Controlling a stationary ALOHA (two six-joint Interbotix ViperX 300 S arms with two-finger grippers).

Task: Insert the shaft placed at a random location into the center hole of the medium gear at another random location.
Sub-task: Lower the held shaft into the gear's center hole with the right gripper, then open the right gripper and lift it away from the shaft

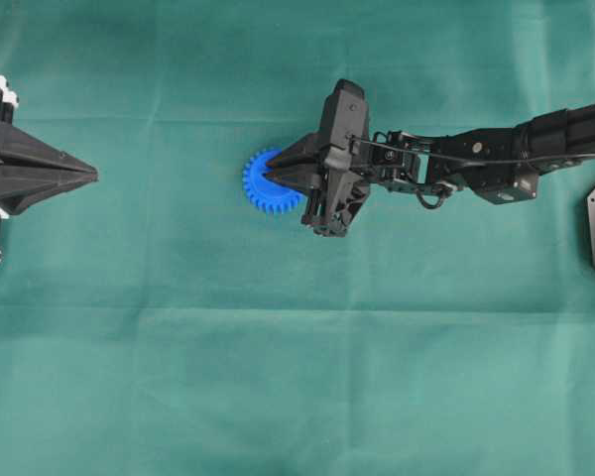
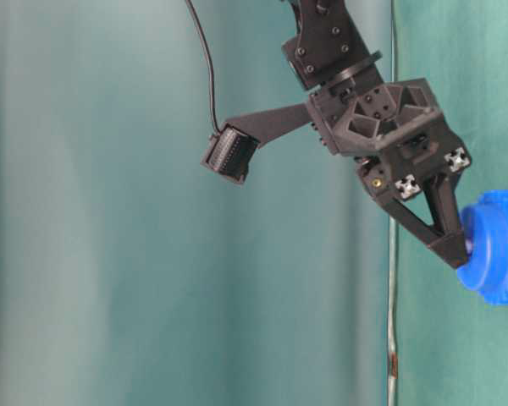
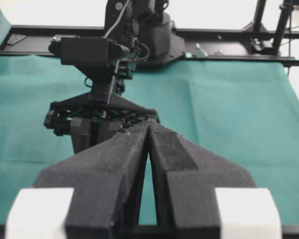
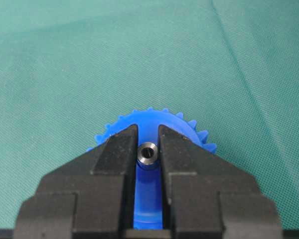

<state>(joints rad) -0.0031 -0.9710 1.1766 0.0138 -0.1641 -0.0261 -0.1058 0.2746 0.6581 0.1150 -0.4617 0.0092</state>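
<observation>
Shaft (image 4: 148,154) sits pinched between the right gripper's (image 4: 148,149) fingertips, centre of the right wrist frame; it reads as a short silvery tube, open end facing the camera. Jaws are nearly closed, only the shaft's width between them. Directly behind and below it is the blue gear (image 4: 152,124), teeth showing above the fingertips in an arc. Center hole not visible in any view, covered by fingers and shaft.

Overhead: gear (image 1: 263,183) lies just left of frame centre on the green cloth (image 1: 297,377); right gripper (image 1: 274,171) comes in from the right edge and its tips overlap the gear's right half. Shaft not discernible from above.

Table-level: gripper tips (image 2: 457,249) at right of frame, touching the gear's raised hub (image 2: 478,249); the gear (image 2: 499,254) is cut off by the right edge.

Left gripper (image 1: 91,176) is parked at the left edge of the overhead frame, well apart from the gear. In its wrist view the fingers (image 3: 119,154) meet at the tips with nothing between them (image 3: 148,125).
</observation>
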